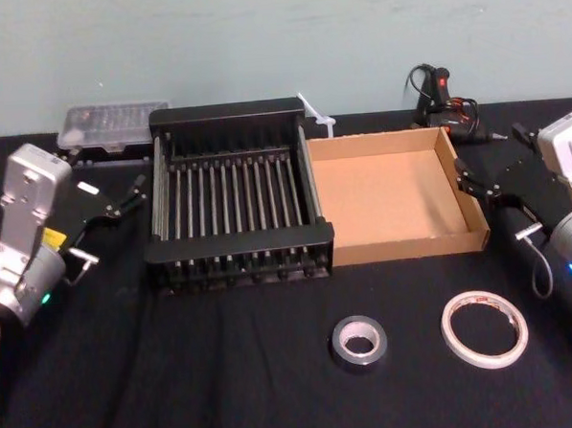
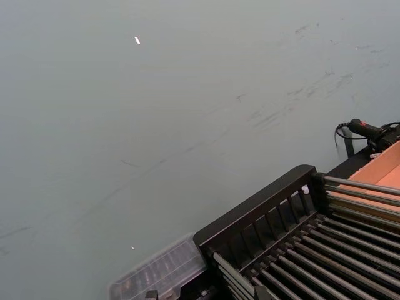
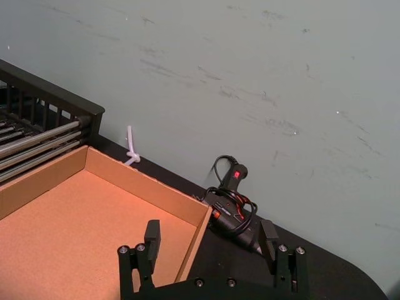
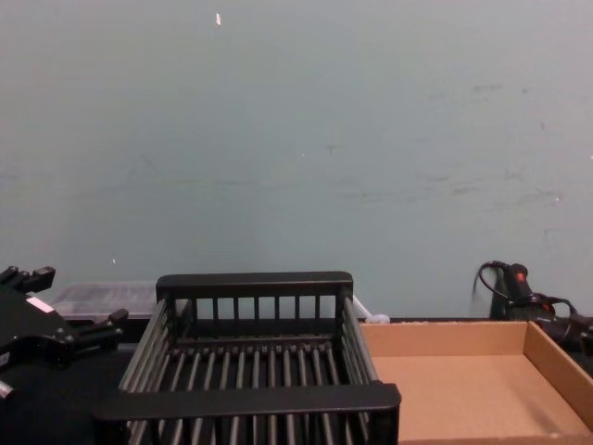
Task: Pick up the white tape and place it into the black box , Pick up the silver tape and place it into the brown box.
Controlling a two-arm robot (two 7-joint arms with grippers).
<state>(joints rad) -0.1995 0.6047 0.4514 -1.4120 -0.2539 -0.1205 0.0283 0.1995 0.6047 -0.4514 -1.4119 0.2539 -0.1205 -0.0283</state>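
White tape (image 1: 484,329), silver tape (image 1: 359,341) flat, apart, on front tabletop (image 1: 179,373). Black box (image 1: 239,241) abuts brown box (image 1: 403,244). Left end effector (image 1: 127,196), right end effector (image 1: 466,176) released, flanking boxes.

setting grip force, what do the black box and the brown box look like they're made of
The black box looks like moulded plastic with a slight sheen: even black rims and bar-like sides. Its bottom bars shine greyer and may be metal. The brown box looks like matte cardboard: tan faces and thin, folded low walls.
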